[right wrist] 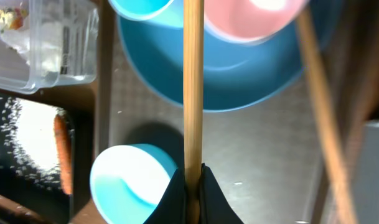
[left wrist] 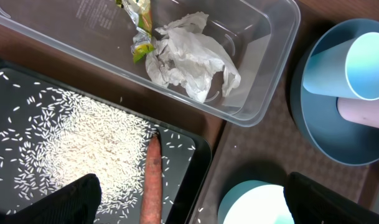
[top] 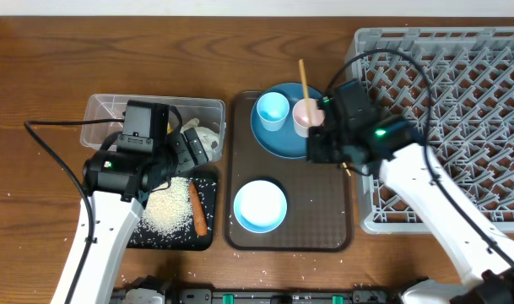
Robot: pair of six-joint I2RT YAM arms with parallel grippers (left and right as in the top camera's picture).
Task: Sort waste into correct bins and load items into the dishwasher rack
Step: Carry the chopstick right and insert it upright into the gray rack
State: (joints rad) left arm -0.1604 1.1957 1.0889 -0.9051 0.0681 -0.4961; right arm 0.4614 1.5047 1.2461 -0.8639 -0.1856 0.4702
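Note:
My right gripper (right wrist: 193,186) is shut on a wooden chopstick (right wrist: 193,93) that reaches out over the dark blue plate (top: 282,139) between the light blue cup (top: 272,110) and the pink cup (top: 305,114). The second chopstick (right wrist: 323,112) lies to its right. The pale blue bowl (top: 260,205) sits on the brown tray. My left gripper (left wrist: 195,211) is open and empty above the black tray's (left wrist: 195,168) right edge. Rice (left wrist: 89,137) and the carrot (left wrist: 153,180) lie in the black tray. Crumpled paper (left wrist: 189,56) and the wrapper (left wrist: 139,31) lie in the clear tub (left wrist: 257,93).
The brown serving tray (top: 290,236) holds the plate, cups and bowl between the bins and the grey dishwasher rack (top: 459,110) at the right. A few rice grains lie on the table near the front edge.

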